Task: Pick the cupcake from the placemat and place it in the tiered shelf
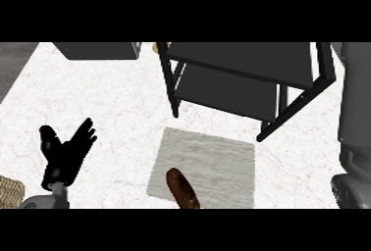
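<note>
A pale grey placemat (206, 164) lies at the counter's middle front. On its near edge rests a brown, elongated, loaf-like item (182, 188); nothing cupcake-shaped shows. Behind the mat stands the black tiered shelf (239, 73) with dark grey tiers, both bare where visible. My left hand (64, 154) is at the left, open with fingers spread and pointing up, well apart from the mat and holding nothing. My right hand does not show. A grey bulk (355, 127) runs down the right edge, and I cannot tell whether it is my right forearm.
A dark grey box (98, 50) sits at the back left, with a small yellow object (156, 47) beside it behind the shelf. A woven item (9, 193) shows at the lower left corner. White marble counter (109, 98) lies between my left hand and the shelf.
</note>
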Available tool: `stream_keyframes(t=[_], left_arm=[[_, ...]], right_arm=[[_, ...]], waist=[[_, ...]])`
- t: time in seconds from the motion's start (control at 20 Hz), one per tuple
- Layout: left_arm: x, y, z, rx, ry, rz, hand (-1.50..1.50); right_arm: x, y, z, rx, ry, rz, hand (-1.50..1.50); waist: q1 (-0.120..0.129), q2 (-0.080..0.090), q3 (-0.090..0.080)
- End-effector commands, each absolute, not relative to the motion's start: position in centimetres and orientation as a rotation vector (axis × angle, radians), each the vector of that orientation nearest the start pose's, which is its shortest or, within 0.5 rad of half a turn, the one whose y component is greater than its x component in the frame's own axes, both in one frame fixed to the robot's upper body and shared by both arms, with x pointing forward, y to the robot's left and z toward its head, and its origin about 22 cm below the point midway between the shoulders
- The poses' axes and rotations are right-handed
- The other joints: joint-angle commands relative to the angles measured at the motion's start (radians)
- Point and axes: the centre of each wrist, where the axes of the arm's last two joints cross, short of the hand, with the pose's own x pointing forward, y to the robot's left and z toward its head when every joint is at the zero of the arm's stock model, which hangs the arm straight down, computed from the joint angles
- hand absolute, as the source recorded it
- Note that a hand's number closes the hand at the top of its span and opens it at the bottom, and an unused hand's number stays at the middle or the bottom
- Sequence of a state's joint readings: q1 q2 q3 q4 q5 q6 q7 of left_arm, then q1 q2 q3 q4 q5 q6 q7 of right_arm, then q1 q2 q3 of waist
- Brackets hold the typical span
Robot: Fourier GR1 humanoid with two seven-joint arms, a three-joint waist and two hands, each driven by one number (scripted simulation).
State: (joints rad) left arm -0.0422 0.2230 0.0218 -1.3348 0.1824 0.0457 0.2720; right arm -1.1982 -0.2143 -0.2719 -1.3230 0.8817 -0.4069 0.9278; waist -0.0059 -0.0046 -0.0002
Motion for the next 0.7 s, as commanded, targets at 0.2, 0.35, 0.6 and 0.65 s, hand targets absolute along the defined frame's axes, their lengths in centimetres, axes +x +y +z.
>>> stream_keyframes(t=[0.2, 0.35, 0.6, 0.65], left_arm=[[24.6, 30.9, -1.9, 0.115, -1.108, 0.058, 0.0], [22.8, 31.2, -2.6, 0.102, -1.103, 0.056, 0.0], [23.6, 30.8, -2.1, 0.103, -1.106, 0.068, 0.0], [23.5, 30.3, -2.3, 0.105, -1.118, 0.059, 0.0]], right_arm=[[32.9, -24.8, 35.8, -0.939, -1.594, -0.688, -1.5], [29.9, -27.1, 35.3, -0.911, -1.627, -0.705, -1.5], [25.4, -31.6, 35.5, -0.877, -1.639, -0.638, -1.5], [25.0, -32.3, 35.5, -0.886, -1.629, -0.633, -1.5]], waist=[[-0.008, -0.004, 0.001], [-0.005, -0.004, 0.001], [-0.008, -0.002, 0.001], [-0.006, -0.001, 0.0]])
